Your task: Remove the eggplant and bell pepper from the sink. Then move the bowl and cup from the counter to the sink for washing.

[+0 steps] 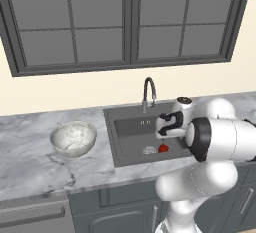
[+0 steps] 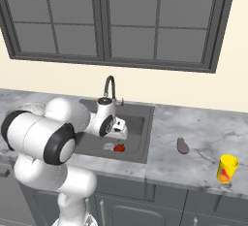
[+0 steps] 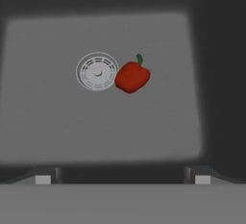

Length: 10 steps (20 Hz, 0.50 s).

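Note:
The red bell pepper [image 3: 132,76] lies on the floor of the dark sink [image 1: 125,127], right beside the round drain [image 3: 97,71]. My gripper [image 3: 121,177] hangs open over the basin, above the bell pepper [image 1: 163,148] and apart from it, with nothing between its fingertips [image 3: 43,179]. The purple eggplant [image 2: 182,145] rests on the counter [image 2: 193,123] to the right of the sink [image 2: 140,123]. Further right, near the counter's front edge, stands the yellow cup [image 2: 227,168]. The large marbled bowl [image 1: 73,138] sits on the counter left of the sink.
A curved gooseneck faucet [image 1: 149,92] rises behind the basin, close to my hand [image 1: 169,127]. A window fills the wall above. Dark cabinets run below the counter's front edge.

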{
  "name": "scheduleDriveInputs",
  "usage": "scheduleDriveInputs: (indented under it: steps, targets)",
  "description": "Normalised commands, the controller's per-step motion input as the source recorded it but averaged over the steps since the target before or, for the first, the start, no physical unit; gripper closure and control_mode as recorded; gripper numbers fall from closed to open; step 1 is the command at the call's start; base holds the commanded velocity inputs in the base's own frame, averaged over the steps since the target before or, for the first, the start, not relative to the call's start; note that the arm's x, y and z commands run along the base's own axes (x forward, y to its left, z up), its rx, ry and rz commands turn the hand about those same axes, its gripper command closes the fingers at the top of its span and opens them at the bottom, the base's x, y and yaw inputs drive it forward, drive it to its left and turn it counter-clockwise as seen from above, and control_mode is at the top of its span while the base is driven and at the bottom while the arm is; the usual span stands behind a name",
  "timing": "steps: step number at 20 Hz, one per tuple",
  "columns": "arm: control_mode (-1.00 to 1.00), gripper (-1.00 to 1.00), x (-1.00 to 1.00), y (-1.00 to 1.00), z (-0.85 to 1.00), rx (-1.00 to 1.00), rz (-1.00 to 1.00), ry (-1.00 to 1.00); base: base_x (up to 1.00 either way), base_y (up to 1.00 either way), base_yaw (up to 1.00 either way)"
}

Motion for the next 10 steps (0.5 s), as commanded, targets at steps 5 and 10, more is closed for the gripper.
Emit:
scheduleDriveInputs:
  steps: [5, 10]
  targets:
    - [-1.0, -1.0, 0.1, 0.0, -0.21, 0.0, 0.0, -0.02, 0.0, 0.0, 0.0]
    - [-1.0, -1.0, 0.09, 0.0, -0.21, 0.0, 0.0, -0.02, 0.0, 0.0, 0.0]
